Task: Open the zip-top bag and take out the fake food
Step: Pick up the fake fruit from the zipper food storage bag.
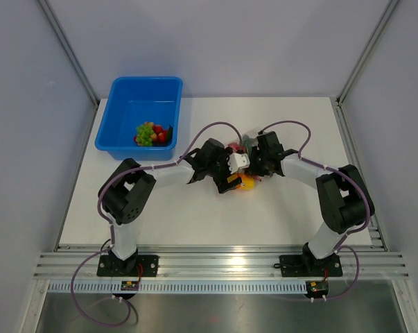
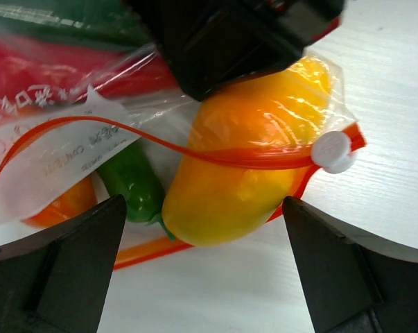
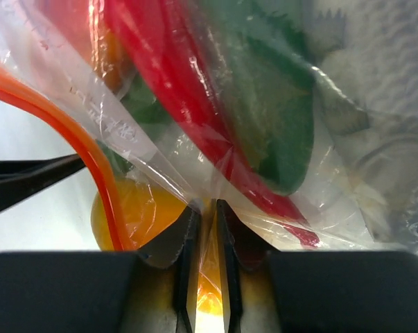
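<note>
right wrist: right gripper (image 3: 206, 208) is pinched narrow on a fold of the clear bag (image 3: 125, 132), film runs straight into the gap between its fingers. reads as an anchor grip, pinning the bag so it can't slide while the other arm works. toy food (image 3: 163, 76) packed behind the film: red, green, grey fish (image 3: 389, 104). left wrist: left gripper (image 2: 203, 205) wide, holding nothing, fingers straddling the yellow pepper (image 2: 243, 166) at the zip end. orange strip (image 2: 160, 144) splits into two strands from the white slider (image 2: 331, 151), so the mouth looks open; can't tell if the pepper is clear of the film. bag lies on the white surface (image 2: 389, 83), between both arms. top external: blue tub (image 1: 147, 80) back left holds grapes (image 1: 145, 133) and red bits, so my read is partly emptied, pepper next.
</note>
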Available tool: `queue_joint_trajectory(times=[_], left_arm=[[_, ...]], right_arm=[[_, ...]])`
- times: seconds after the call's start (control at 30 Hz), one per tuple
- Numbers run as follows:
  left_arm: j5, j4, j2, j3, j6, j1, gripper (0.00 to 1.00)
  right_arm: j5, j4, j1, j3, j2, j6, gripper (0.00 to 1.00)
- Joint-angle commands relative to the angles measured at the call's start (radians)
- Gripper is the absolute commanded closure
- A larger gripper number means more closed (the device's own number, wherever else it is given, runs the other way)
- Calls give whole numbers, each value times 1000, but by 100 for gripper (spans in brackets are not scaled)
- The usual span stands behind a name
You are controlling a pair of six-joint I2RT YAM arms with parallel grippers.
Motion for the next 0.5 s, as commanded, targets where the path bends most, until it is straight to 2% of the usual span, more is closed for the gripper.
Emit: queue_joint_trajectory(times=[0.0,0.13,0.47], left_arm=[[27,32,17,22,29,-18,1],[39,32,29,37,18,-21,3],[105,-32,46,54,44,-31,17]], right_arm=[[-34,-44,12,18,18,-19,80],[-38,-41,12,18,17,-17,83],[-42,-41,21,28,31,-22,89]])
